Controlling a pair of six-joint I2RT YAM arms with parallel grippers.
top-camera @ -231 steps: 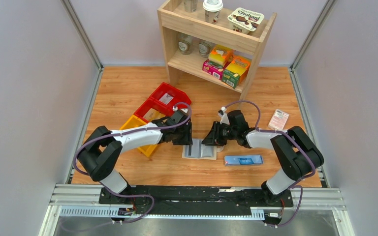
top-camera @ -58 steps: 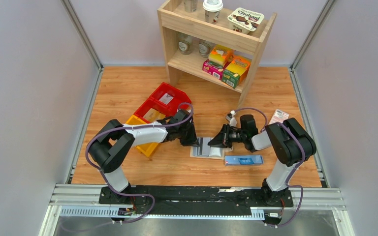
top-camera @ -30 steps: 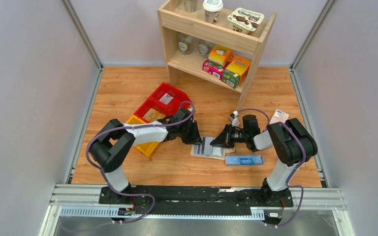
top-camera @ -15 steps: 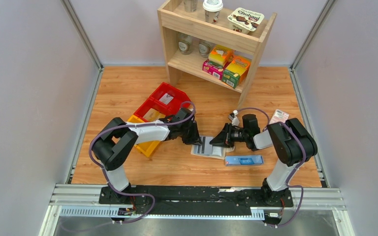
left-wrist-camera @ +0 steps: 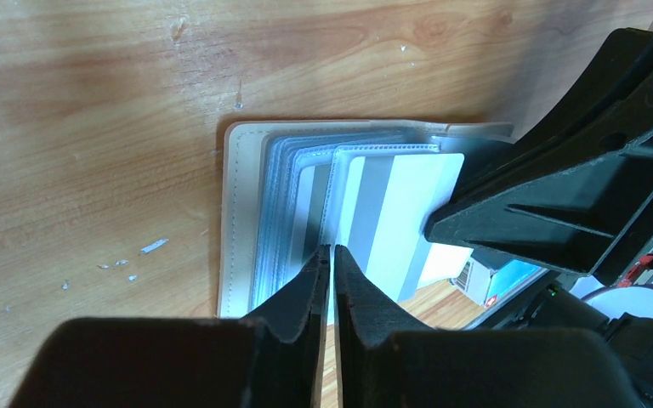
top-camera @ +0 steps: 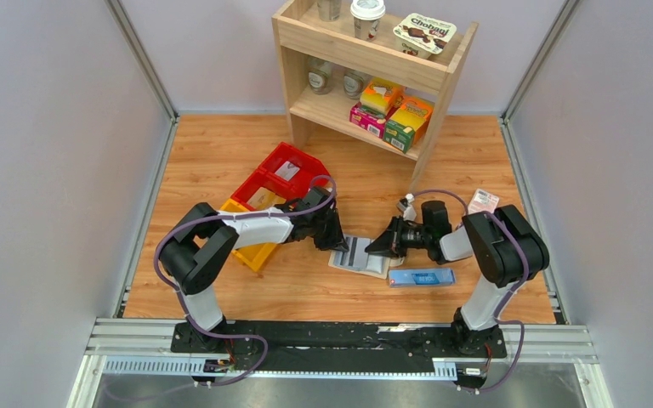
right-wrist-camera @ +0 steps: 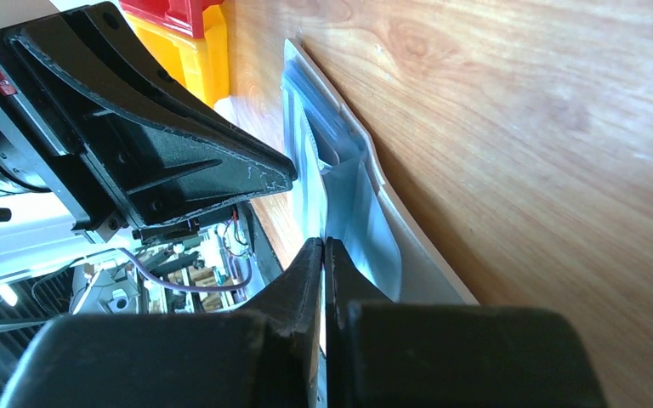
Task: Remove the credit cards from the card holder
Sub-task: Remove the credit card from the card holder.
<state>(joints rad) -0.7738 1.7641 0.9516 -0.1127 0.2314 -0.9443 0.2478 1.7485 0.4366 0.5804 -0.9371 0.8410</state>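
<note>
- Wooden tabletop (top-camera: 221, 161): the cream card holder (top-camera: 354, 255) lies open at centre, between both grippers.
- One grey-striped credit card (left-wrist-camera: 400, 212) pokes from its sleeve; none is free yet.
- My left gripper (left-wrist-camera: 332, 255) has narrowed to a slit, pinching a sleeve edge of the holder.
- My right gripper (right-wrist-camera: 323, 246), shut tight again, seems to nip that card and has edged back. I judge the pull is starting.
- A long blue box (top-camera: 421, 277) lies just beside the holder.

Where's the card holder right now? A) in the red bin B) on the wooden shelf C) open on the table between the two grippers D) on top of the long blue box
C: the top view shows the card holder lying open on the table, with the left gripper at its left side and the right gripper at its right.
</note>
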